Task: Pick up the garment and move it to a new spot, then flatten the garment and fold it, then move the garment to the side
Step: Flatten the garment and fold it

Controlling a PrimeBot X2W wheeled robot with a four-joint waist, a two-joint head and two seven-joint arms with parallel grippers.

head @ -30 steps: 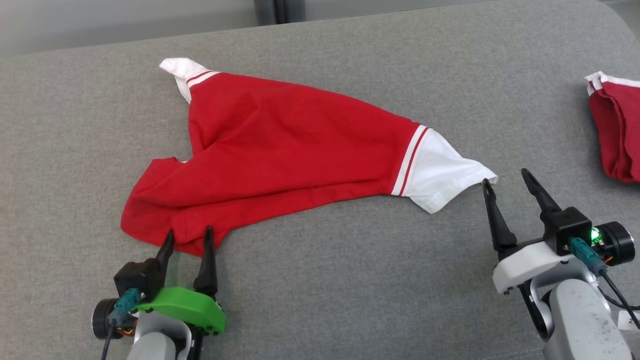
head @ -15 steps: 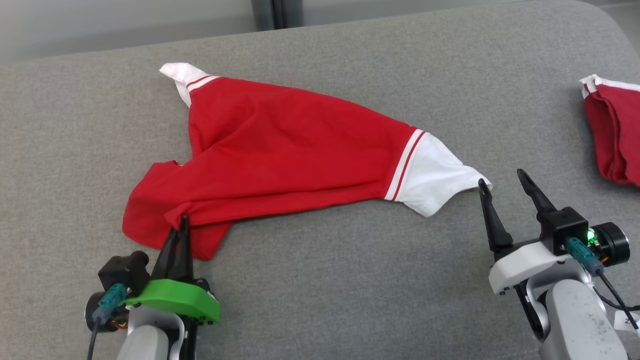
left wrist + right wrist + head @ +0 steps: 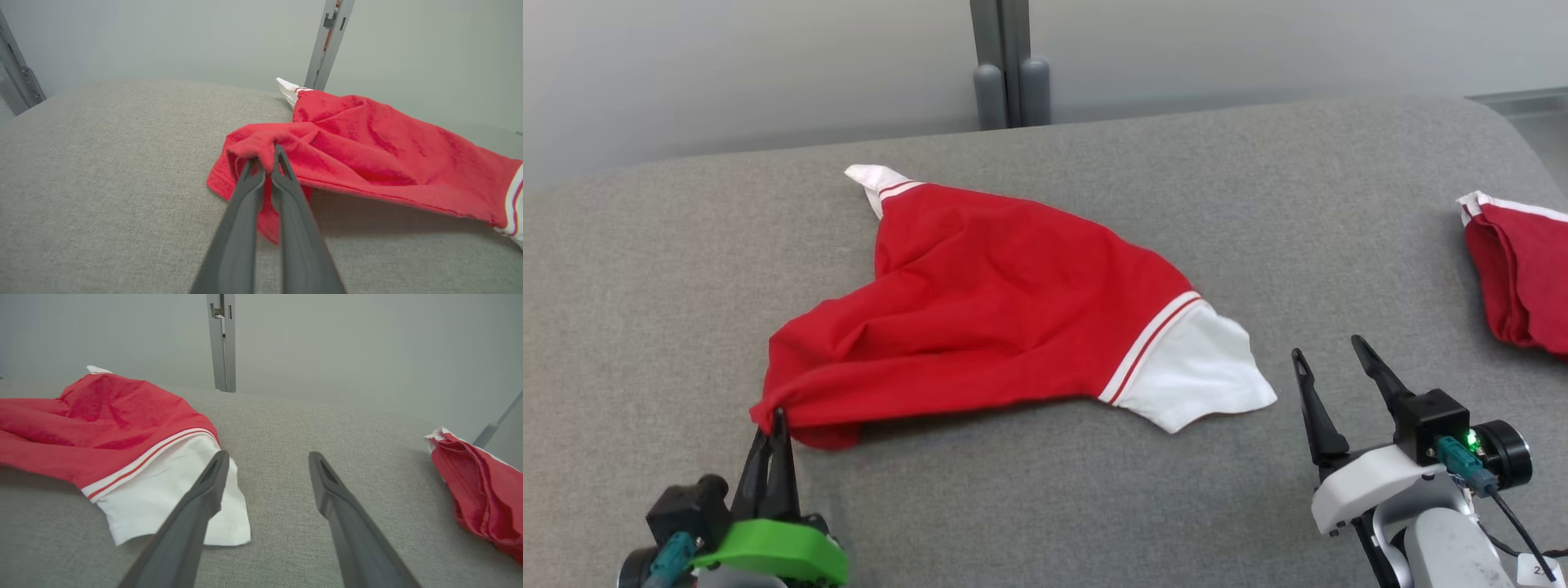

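Observation:
A red garment [image 3: 1005, 318] with white, red-striped sleeves lies crumpled on the grey cushioned surface [image 3: 1045, 490]. My left gripper [image 3: 776, 416] is shut on the garment's near-left red corner, which bunches up between the fingers [image 3: 265, 157]. In the left wrist view the red cloth [image 3: 367, 139] stretches away to the right, lifted a little at the pinched corner. My right gripper [image 3: 1327, 351] stands open just right of the white sleeve [image 3: 1196, 371], with nothing between its fingers [image 3: 265, 457]. In the right wrist view that white sleeve [image 3: 171, 490] lies beyond the left finger.
A second red garment [image 3: 1519, 282] with white trim lies folded at the right edge, also visible in the right wrist view [image 3: 478, 482]. A grey metal post [image 3: 1005, 65] rises behind the surface's far edge against a pale wall.
My left gripper closed on the garment's near-left corner and pulled it, bunching the cloth. The head camera has tilted up, so the whole picture shifted downward. The right gripper stayed open.

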